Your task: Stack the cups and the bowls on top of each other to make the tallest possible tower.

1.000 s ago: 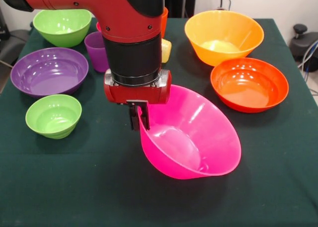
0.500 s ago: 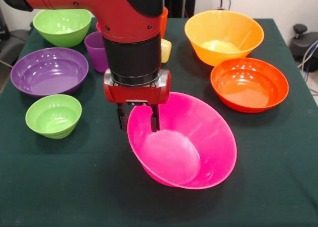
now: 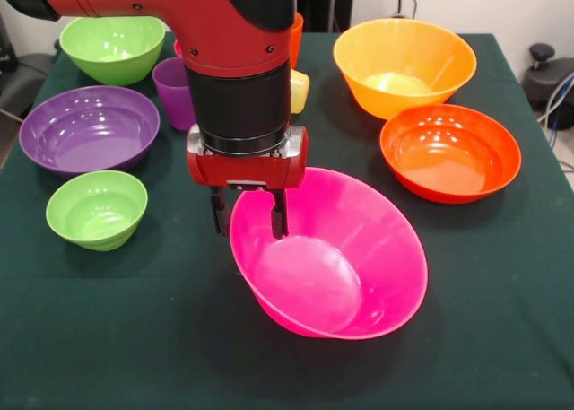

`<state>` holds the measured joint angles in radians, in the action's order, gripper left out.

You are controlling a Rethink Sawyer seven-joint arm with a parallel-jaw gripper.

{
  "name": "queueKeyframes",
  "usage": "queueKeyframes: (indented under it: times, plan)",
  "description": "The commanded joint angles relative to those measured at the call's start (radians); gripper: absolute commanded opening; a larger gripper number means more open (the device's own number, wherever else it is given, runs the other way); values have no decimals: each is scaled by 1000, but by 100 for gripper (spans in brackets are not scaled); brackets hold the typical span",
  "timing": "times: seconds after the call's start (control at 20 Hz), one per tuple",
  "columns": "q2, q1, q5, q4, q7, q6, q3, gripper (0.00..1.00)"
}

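Pink bowl: largest piece near the table's middle, resting on the green cloth, tipped a little toward the camera, empty inside.
Gripper: fingers spread apart, straddling the pink bowl's rim, one finger outside the wall and one inside; whether either pad touches the plastic cannot be told.
Purple bowl: alone at the left, upright and empty.
Small green bowl: just in front of the purple bowl, apart from it.
Green bowl: at the far left corner, on its own.
Yellow-orange bowl: far right, upright, nothing in it.
Orange-red bowl: just in front of the yellow-orange bowl, close to it, possibly touching.
Purple cup: upright beside the arm, partly hidden.
Other cups: a yellow cup and an orange cup peek out behind the arm, mostly hidden.
Progress: no tower exists; every visible bowl and cup sits singly on the cloth.
Done: at most, the pink bowl appears placed as a likely base.
Left: all the stacking, meaning each remaining bowl and cup must be lifted onto that base.
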<state>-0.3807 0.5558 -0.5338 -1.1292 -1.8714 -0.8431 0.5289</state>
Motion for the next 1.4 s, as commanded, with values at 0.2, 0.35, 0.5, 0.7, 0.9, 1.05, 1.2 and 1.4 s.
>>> queueKeyframes:
  times: [0.2,0.35,0.5,0.7,0.9,1.05,1.2,1.4]
  plan:
    - [-3,-5,-39,2,275,-67,35,100]
    - [-22,-2,-21,-5,264,-87,38,100]
    - [-74,14,9,-48,248,-97,46,100]
    - [-203,35,53,-110,238,-145,49,100]
    - [-236,56,100,-105,273,-234,66,100]
    - [-280,65,119,-129,261,-238,69,100]
    - [-307,56,131,-139,240,-270,65,100]
    - [-289,39,107,-175,219,-199,66,100]
